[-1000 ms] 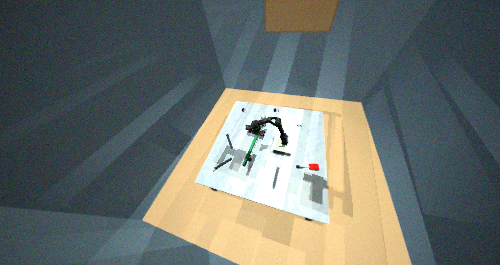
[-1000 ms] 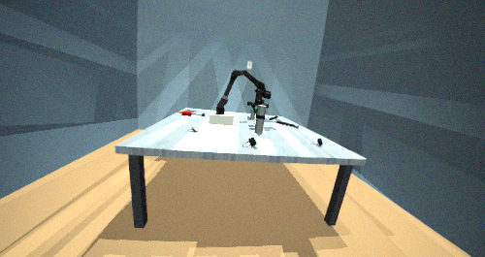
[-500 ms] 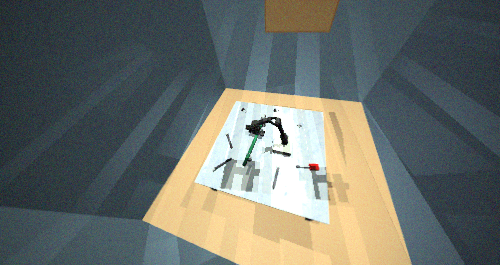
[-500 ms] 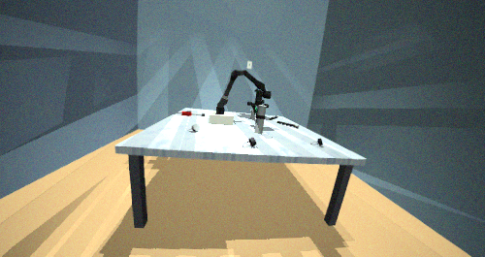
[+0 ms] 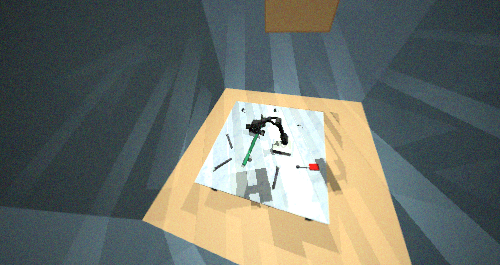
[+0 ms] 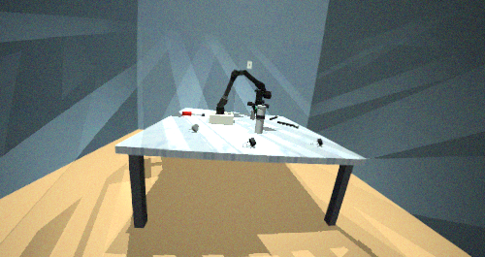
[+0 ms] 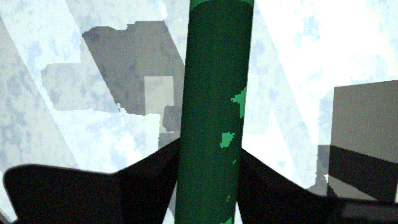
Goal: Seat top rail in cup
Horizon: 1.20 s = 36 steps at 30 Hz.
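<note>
The green rail (image 5: 251, 149) (image 7: 215, 75) runs from under the arm's hand toward a small post in the top view. My gripper (image 5: 259, 132) (image 7: 206, 145) is shut on the rail, with one black finger on each side of it. The big grey post (image 6: 259, 125) stands upright close to the hand, with a dark band (image 6: 260, 116) around its upper part. A grey, dark-banded shape at the right of the wrist view looks like this post. The rail-end cup, and whether the rail's cut end is in it, cannot be made out. The loop cap is too small to tell.
The arm's pale base block (image 6: 221, 119) is left of the post in the exterior view. A red-handled tool (image 5: 313, 167) (image 6: 186, 113) lies beyond it. Dark bars (image 5: 222, 164) (image 5: 275, 178) lie on the table. Small dark objects (image 6: 252, 142) (image 6: 319, 142) and a grey lump (image 6: 195, 128) are near one edge.
</note>
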{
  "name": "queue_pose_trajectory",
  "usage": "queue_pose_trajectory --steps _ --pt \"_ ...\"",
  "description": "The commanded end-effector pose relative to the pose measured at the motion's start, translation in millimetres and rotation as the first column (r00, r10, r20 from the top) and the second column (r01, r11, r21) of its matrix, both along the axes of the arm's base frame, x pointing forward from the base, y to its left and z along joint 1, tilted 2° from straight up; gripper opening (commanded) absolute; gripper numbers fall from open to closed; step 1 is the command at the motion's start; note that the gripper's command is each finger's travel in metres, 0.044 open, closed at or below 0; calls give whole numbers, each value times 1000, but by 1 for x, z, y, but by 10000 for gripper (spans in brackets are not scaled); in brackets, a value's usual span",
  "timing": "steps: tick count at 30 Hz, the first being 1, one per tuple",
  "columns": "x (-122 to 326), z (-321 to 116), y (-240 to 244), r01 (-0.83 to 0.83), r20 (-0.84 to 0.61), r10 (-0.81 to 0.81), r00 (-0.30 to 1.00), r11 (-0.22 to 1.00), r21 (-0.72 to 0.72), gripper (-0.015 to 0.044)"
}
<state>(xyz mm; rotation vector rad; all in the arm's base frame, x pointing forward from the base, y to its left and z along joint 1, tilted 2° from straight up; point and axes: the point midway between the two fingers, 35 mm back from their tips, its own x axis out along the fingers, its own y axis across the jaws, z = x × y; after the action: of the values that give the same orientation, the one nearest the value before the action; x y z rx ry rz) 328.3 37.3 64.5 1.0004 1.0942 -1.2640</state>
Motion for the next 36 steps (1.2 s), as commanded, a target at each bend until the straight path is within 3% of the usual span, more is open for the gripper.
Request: queue_pose_trajectory --steps 1,36 --pt "1 1 -6 1 3 -1 1000 1000 -9 0" --pt "2 0 -21 -1 -1 1 1000 1000 -1 0"
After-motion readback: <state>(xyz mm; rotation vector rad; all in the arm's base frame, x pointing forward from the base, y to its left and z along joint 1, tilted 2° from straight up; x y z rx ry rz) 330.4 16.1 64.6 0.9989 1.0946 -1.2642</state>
